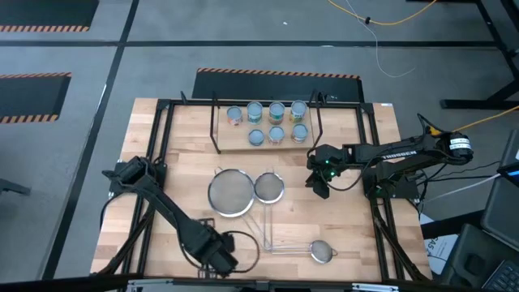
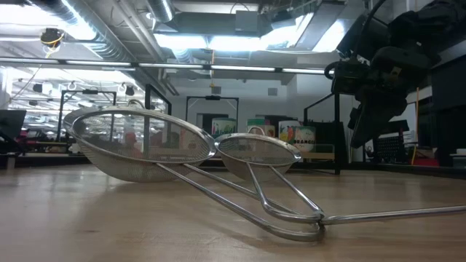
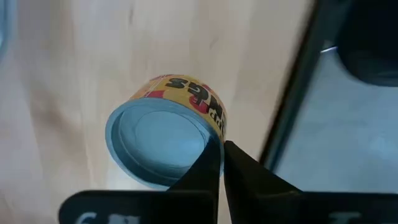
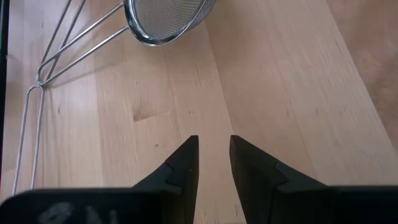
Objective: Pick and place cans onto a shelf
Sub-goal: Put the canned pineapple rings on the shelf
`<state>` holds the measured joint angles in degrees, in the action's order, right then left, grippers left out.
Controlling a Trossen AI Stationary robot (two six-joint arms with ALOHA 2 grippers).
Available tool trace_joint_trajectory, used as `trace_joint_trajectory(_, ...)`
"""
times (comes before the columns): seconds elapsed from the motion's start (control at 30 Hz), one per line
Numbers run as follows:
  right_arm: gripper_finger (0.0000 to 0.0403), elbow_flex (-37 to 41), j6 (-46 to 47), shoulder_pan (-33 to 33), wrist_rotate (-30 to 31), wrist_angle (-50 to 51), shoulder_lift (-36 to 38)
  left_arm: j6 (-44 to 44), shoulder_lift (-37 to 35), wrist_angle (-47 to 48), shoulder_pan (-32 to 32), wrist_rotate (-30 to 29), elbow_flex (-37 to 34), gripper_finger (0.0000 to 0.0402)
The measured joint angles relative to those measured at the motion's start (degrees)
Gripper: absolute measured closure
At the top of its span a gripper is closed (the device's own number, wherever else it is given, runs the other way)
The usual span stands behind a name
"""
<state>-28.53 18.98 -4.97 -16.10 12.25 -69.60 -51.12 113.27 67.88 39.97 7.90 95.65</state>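
From above, my left tool (image 1: 217,253) sits low at the near edge of the worktop (image 1: 186,170), while seven cans (image 1: 267,123) stand in two rows on the shelf (image 1: 268,136) at the far side; my right tool (image 1: 318,182) waits above bare wood beside the strainers (image 1: 243,191). At worktop height I see those strainers and the shelf's cans far behind them, with my right arm hanging over the right side. Through my left wrist, the fingers (image 3: 205,171) are pressed together at the rim of the last can (image 3: 166,134), a yellow-and-red tin hanging tilted with its blue top toward me; I judge they closed on its edge, not around its body, so I should keep them shut and carry it to the shelf. Through my right wrist, my tool is slightly spread over empty boards.
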Motion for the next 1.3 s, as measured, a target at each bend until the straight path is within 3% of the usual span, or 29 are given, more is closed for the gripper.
trace_joint_trajectory(0.27,0.0308,0.0,0.0,0.0,0.02,-0.02,0.0,21.09,0.0,7.37,-8.81,-8.91,14.87,0.04)
trace_joint_trajectory(0.5,0.0308,0.0,0.0,0.02,0.02,-0.02,0.0,43.55,-0.07,12.5,-21.24,-13.53,19.98,0.0401)
trace_joint_trajectory(0.73,0.0308,0.0,0.0,0.0,0.02,-0.02,0.0,59.88,-0.04,14.69,-35.47,-18.79,19.46,0.0401)
trace_joint_trajectory(0.93,0.0308,0.0,0.0,0.0,0.04,-0.1,0.0,64.04,-0.05,14.67,-46.51,-20.22,15.25,0.0401)
trace_joint_trajectory(1.3,0.0308,0.0,0.0,0.02,0.06,-0.28,0.0,72.55,-0.04,6.31,-56.52,-19.84,0.66,0.0401)
